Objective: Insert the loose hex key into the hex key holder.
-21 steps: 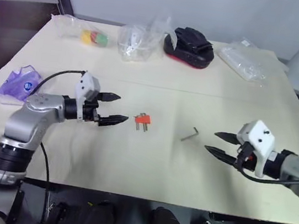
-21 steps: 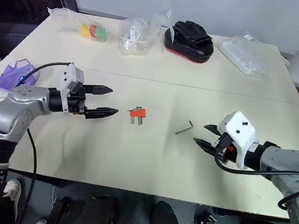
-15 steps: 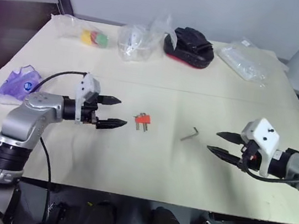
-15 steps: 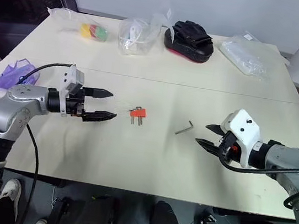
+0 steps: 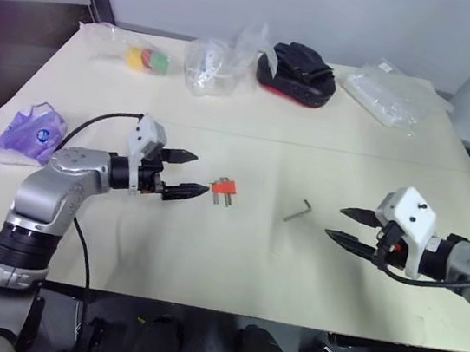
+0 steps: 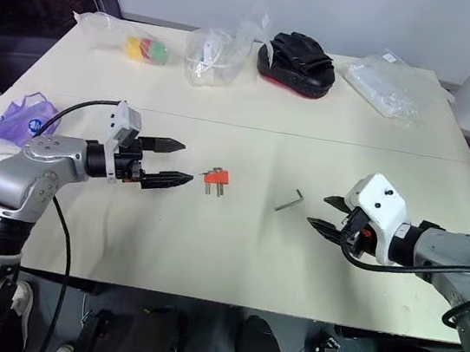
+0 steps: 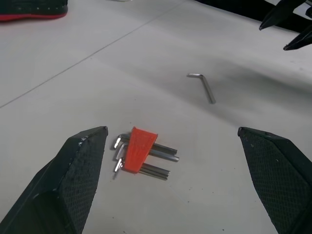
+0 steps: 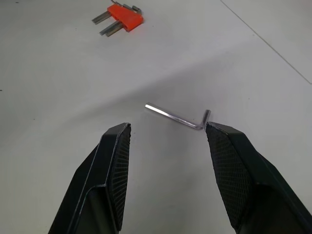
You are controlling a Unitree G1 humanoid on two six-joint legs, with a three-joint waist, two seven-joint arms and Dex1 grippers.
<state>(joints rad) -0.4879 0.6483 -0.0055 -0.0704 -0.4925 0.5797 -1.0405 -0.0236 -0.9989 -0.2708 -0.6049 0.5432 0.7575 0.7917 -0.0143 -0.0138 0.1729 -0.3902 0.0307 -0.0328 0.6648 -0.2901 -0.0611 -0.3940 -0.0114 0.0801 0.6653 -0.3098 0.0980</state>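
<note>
**Left eye view: left claw closing in, nothing picked up yet**

Left eye view first: the left gripper [image 5: 189, 175] stands wide open, tips just beside the hex key holder [image 5: 223, 189] on the table [image 5: 231, 263]. It has pushed in toward the orange block since the earlier frame. The loose hex key [image 5: 300, 211] lies flat between the holder and the right gripper [image 5: 349, 227], whose fingers are parted and empty and which has barely shifted.

Left wrist view: the holder sits between the spread fingers [image 7: 78, 170], its short keys fanned out flat.

Right wrist view: the key lies just ahead of the black pads [image 8: 113, 165]. It looks light, stiff and slippery, flat on the tabletop. I'd pinch the long shank near the bend, since a thin rod like this could easily skid.
</note>
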